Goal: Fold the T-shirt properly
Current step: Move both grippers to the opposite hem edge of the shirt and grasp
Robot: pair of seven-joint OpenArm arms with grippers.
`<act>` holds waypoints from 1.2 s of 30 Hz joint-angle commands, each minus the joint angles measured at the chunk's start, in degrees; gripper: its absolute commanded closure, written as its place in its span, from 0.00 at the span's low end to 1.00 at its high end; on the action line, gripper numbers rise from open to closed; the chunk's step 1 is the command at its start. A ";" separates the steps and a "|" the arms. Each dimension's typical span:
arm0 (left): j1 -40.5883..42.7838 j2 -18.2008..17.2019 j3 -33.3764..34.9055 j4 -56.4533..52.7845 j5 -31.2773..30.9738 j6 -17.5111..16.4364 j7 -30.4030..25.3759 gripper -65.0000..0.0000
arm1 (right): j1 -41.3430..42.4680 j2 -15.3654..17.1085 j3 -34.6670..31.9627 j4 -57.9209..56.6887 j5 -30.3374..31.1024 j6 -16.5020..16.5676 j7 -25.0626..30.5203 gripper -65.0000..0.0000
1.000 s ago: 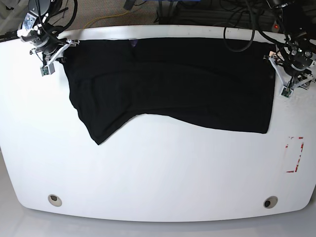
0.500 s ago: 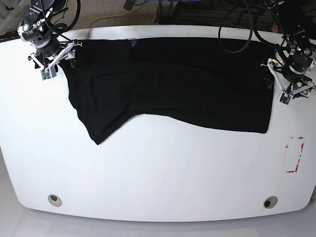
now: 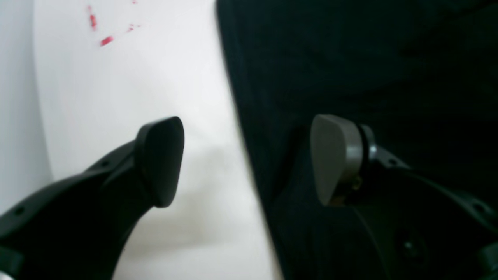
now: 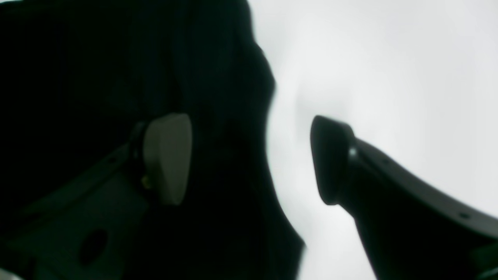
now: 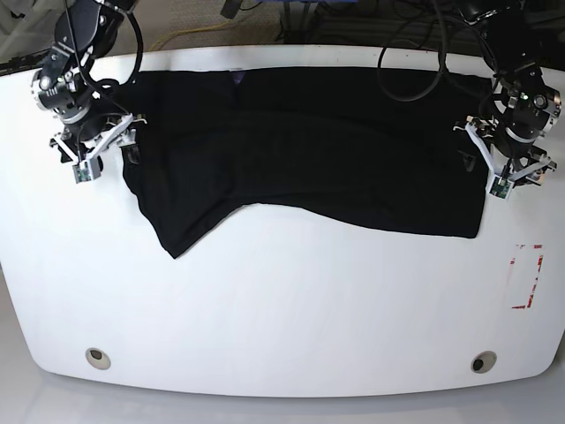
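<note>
So my black T-shirt [image 5: 309, 141] runs long side-to-side across the table; can't tell neck direction; both my jaw pairs spread wide

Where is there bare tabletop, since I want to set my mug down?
The table is bare from the black T-shirt's lower edge to the table's near edge, left of the red marks. Crowded: both upper corners, under the arms.

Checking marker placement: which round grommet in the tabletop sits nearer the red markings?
The one at the base view's lower right, below the markings; its twin is lower left.
</note>
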 commanded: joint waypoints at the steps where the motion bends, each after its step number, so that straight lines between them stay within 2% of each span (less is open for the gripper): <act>1: -1.08 -0.61 0.14 0.99 -0.77 0.14 -1.12 0.26 | 3.58 2.09 -1.66 -1.91 1.03 0.32 1.31 0.29; 11: -0.99 -0.96 0.14 0.99 -0.77 0.14 -1.12 0.26 | 17.20 6.39 -7.81 -17.65 1.03 0.32 1.40 0.30; 20: -0.90 -0.96 0.05 -0.59 -0.77 0.14 -1.12 0.26 | 34.70 9.38 -15.46 -40.68 0.94 0.32 2.36 0.30; 27: -0.99 -0.96 0.05 -2.43 -0.77 0.14 -1.12 0.26 | 44.37 9.91 -22.76 -57.12 0.94 0.32 8.34 0.30; 36: -0.99 -0.96 -0.13 -2.43 -0.77 0.14 -1.12 0.26 | 48.06 10.26 -32.17 -68.73 0.94 -0.52 19.51 0.30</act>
